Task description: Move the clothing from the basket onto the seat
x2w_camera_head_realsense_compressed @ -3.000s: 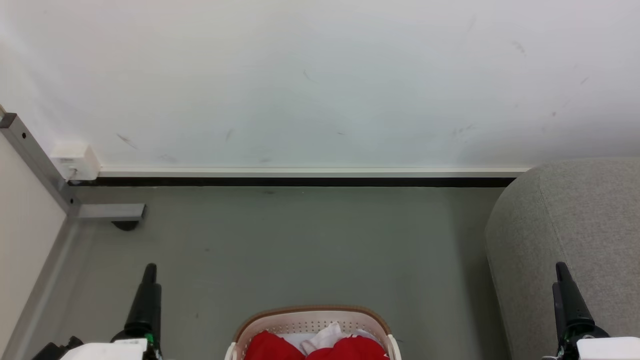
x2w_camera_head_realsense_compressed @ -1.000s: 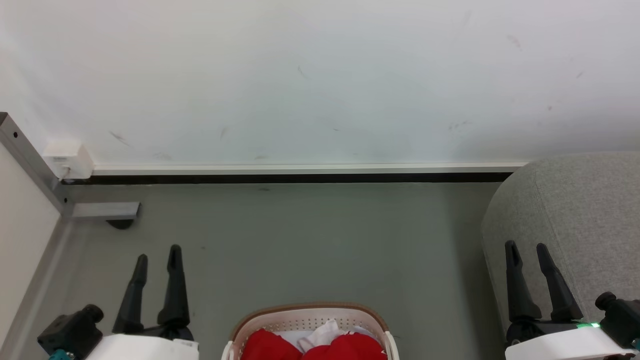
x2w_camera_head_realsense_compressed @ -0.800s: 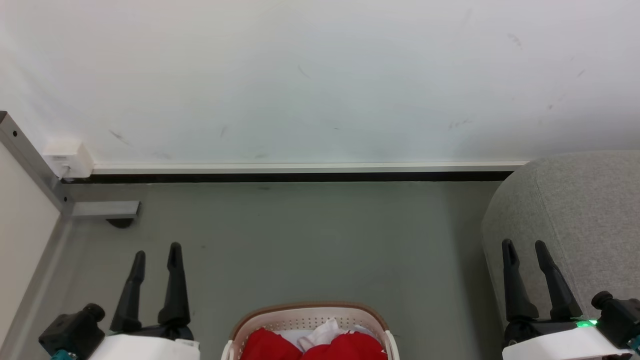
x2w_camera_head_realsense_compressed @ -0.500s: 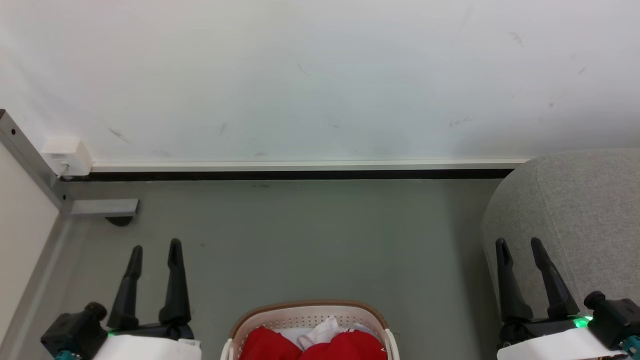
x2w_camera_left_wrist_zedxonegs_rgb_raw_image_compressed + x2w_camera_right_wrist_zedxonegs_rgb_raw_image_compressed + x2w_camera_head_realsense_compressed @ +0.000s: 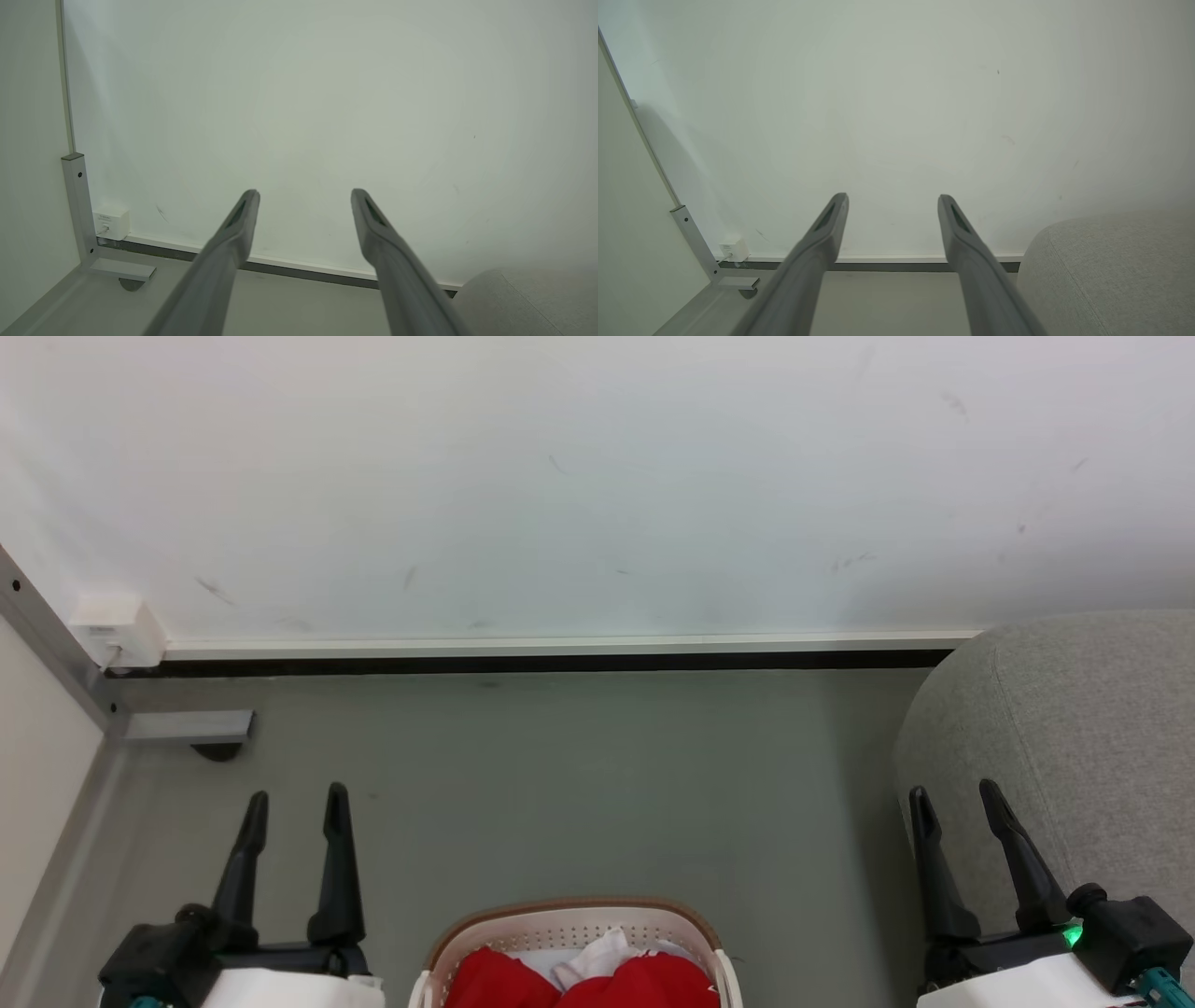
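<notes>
The cream basket (image 5: 574, 922) with its brown rim sits on the floor at the bottom middle of the head view. Red and white clothing (image 5: 597, 980) is heaped inside it. The grey upholstered seat (image 5: 1092, 728) rises at the right, also seen in the left wrist view (image 5: 528, 298) and the right wrist view (image 5: 1111, 270). My left gripper (image 5: 297, 795) stands open left of the basket, empty, its jaws pointing at the wall (image 5: 304, 192). My right gripper (image 5: 954, 791) stands open and empty in front of the seat's near edge (image 5: 893, 197).
A white wall (image 5: 597, 476) with a skirting strip (image 5: 560, 649) closes the far side. At the left a grey metal post and foot (image 5: 182, 726) and a white socket box (image 5: 117, 630) stand by a pale panel. Grey floor (image 5: 579, 784) lies between basket and wall.
Both grippers turned from edge-on to show two spread fingers each. Over the last second the left one edged right and the right one edged left. The camera shifted slightly.
</notes>
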{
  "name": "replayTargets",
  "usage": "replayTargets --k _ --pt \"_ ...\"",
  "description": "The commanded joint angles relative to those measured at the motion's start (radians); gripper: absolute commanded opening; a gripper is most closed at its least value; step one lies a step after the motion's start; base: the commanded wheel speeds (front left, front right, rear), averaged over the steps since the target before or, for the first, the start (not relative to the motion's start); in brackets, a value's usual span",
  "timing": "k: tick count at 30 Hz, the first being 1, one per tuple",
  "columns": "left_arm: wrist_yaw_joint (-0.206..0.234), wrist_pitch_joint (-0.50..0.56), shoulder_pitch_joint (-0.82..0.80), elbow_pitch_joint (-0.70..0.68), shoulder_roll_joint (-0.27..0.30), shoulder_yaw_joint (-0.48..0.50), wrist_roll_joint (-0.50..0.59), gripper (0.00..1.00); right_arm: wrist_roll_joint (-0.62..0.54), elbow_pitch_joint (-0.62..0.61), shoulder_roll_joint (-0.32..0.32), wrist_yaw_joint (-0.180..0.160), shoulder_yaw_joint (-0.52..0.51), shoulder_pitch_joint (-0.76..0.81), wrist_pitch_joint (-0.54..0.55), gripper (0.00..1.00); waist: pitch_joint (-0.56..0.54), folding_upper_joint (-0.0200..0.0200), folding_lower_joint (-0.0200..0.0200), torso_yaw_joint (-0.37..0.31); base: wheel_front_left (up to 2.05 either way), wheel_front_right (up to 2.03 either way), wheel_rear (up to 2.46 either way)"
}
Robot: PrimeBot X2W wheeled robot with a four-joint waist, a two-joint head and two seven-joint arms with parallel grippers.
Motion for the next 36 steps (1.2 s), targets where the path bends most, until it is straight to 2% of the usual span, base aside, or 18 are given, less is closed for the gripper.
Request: replayTargets --k 1,18,36 --pt "0.003 -0.011 0.008 -0.01 0.008 -0.001 0.029 1.0 -0.025 -0.001 -0.008 -0.002 0.002 -0.016 -0.009 1.0 -0.001 -0.0001 0.0 0.0 0.0 0.0 0.0" --pt "0.014 -0.042 0.017 -0.027 0.009 -0.011 0.146 1.0 -0.128 -0.011 -0.008 -0.002 0.023 -0.012 -0.04 1.0 0.0 -0.0001 0.0 -0.003 0.0 0.0 0.0" --pt "0.013 -0.04 0.019 -0.022 0.008 -0.011 0.137 1.0 -0.115 -0.002 -0.008 -0.002 0.022 -0.016 -0.039 1.0 0.001 -0.0001 0.0 -0.006 0.0 0.0 0.0"
